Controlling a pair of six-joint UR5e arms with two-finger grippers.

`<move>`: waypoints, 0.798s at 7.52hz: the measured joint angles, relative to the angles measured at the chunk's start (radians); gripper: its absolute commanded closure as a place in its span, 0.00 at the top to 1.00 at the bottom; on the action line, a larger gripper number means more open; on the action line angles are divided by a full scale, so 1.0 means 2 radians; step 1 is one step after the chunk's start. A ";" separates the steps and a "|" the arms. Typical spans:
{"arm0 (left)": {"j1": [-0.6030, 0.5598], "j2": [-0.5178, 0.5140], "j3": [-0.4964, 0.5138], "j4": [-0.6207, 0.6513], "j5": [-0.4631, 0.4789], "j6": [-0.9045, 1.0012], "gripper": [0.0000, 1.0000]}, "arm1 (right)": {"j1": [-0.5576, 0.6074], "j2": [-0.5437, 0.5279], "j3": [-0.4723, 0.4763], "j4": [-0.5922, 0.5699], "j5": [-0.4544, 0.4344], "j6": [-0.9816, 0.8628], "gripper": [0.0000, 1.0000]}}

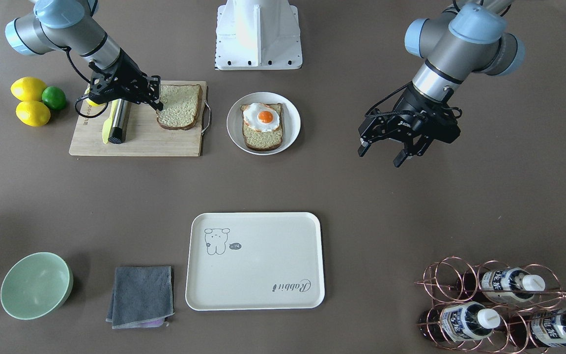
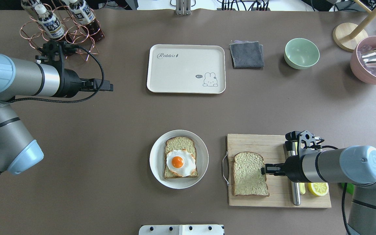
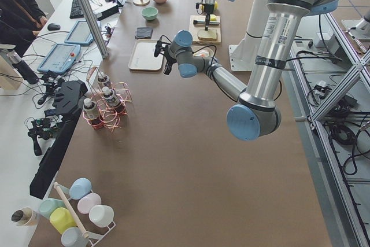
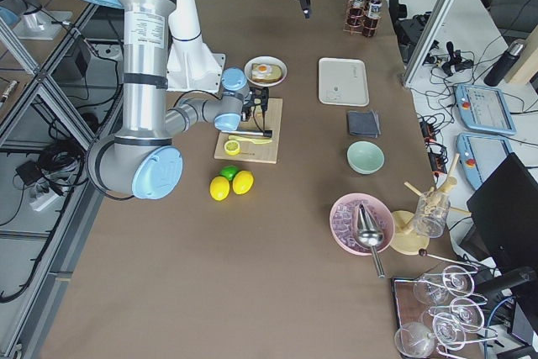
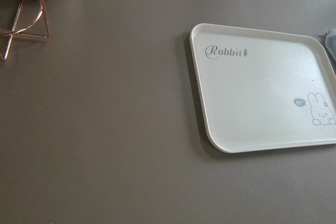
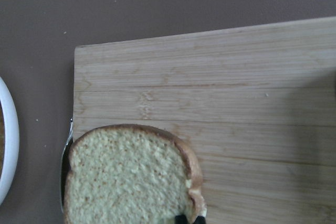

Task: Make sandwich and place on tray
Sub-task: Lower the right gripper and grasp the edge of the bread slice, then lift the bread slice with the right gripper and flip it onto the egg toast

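Note:
A bread slice topped with a fried egg [image 1: 262,117] lies on the round white plate [image 1: 290,132], also seen in the overhead view [image 2: 155,163]. A second bread slice [image 1: 180,105] [image 2: 248,174] [image 6: 126,182] lies flat on the wooden cutting board [image 2: 273,143]. My right gripper [image 1: 159,104] [image 2: 263,170] [image 6: 190,219] is low at that slice's crust edge, its fingertips closed on it. My left gripper [image 1: 380,157] [image 2: 109,87] hangs open and empty above bare table, away from the plate. The cream tray [image 1: 263,260] [image 2: 181,71] [image 5: 262,103] holds nothing.
A steel-handled tool [image 1: 118,120] and a lemon half [image 2: 318,188] lie on the board. Lemons and a lime [image 1: 53,97] sit beside it. A green bowl [image 1: 36,285], a grey cloth [image 1: 141,295], a copper bottle rack [image 1: 499,305] and a pink bowl [image 2: 374,60] stand along the far side.

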 measured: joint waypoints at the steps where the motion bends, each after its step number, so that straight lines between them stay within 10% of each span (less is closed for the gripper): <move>1: 0.000 -0.001 0.000 0.000 0.000 0.000 0.95 | 0.002 -0.001 0.000 0.002 0.002 0.001 0.00; 6: 0.000 -0.002 0.000 0.001 -0.002 0.000 0.95 | 0.098 0.004 0.025 0.012 0.138 0.015 0.00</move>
